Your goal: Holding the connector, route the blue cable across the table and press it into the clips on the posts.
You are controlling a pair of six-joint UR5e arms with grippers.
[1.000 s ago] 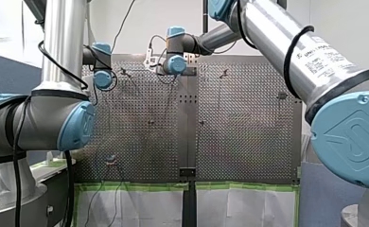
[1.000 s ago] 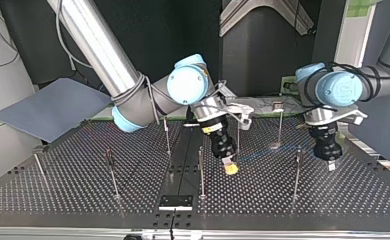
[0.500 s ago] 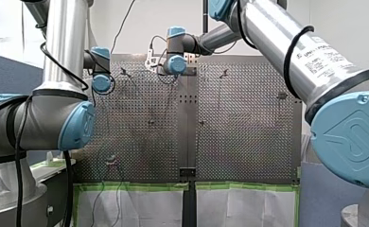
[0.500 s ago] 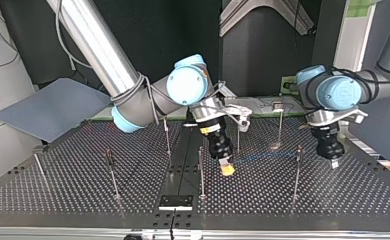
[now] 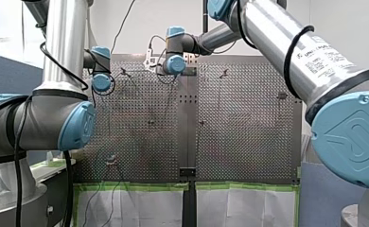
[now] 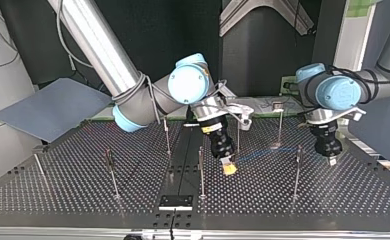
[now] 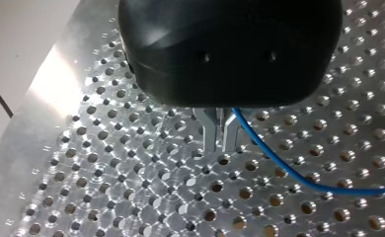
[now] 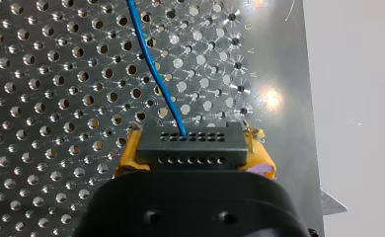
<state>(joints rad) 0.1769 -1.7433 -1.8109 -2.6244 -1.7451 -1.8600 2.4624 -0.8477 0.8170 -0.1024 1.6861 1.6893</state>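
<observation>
Perforated metal, the table point(image 5: 239, 132) fills only the middle of the front view. My left arm point(image 5: 59, 113) comes in at its left and my right arm point(image 5: 286, 52) at its right, and both reach toward the far edge; their fingers cannot be made out here. In the top view my right gripper point(image 6: 228, 168) hangs low over the table near the middle, just beside a post point(image 6: 201, 172). The blue cable point(image 6: 255, 155) runs from it toward my left gripper point(image 6: 331, 160), which is near another post. In the left wrist view the metal fingers point(image 7: 212, 131) are pinched narrow, and the cable comes out between them and curves away over the holes. In the right wrist view the yellow pads point(image 8: 126, 155) clamp the black connector point(image 8: 190, 148) on both sides, with the cable leaving its front face.
</observation>
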